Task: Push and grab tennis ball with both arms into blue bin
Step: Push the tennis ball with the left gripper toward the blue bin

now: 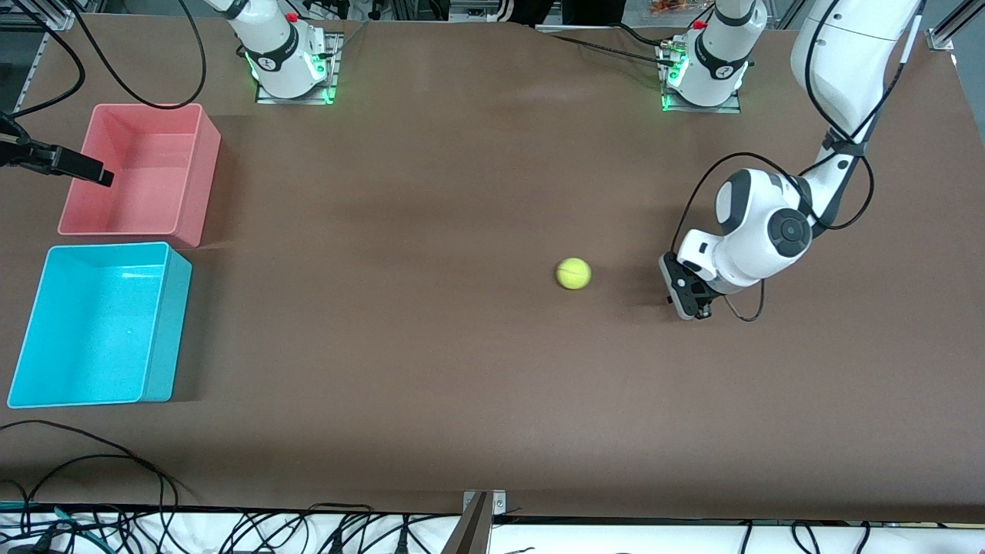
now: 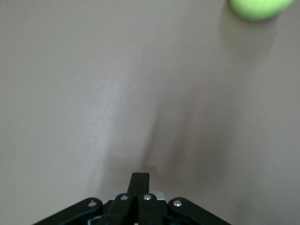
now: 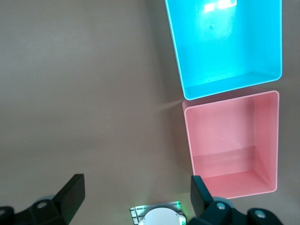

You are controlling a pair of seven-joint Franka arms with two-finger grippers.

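The tennis ball (image 1: 573,273) lies on the brown table near its middle, toward the left arm's end. My left gripper (image 1: 687,296) is shut and empty, low at the table, beside the ball with a gap between them. In the left wrist view the shut fingertips (image 2: 139,178) point at bare table and the ball (image 2: 260,7) shows at the picture's edge. The blue bin (image 1: 165,323) stands empty at the right arm's end. My right gripper (image 1: 77,165) is open and empty, high over the pink bin; its wrist view (image 3: 136,192) looks down on the blue bin (image 3: 176,56).
The empty pink bin (image 1: 196,177) stands next to the blue bin, farther from the front camera; it also shows in the right wrist view (image 3: 190,140). Bare brown table lies between the ball and the bins. Cables hang along the table's near edge.
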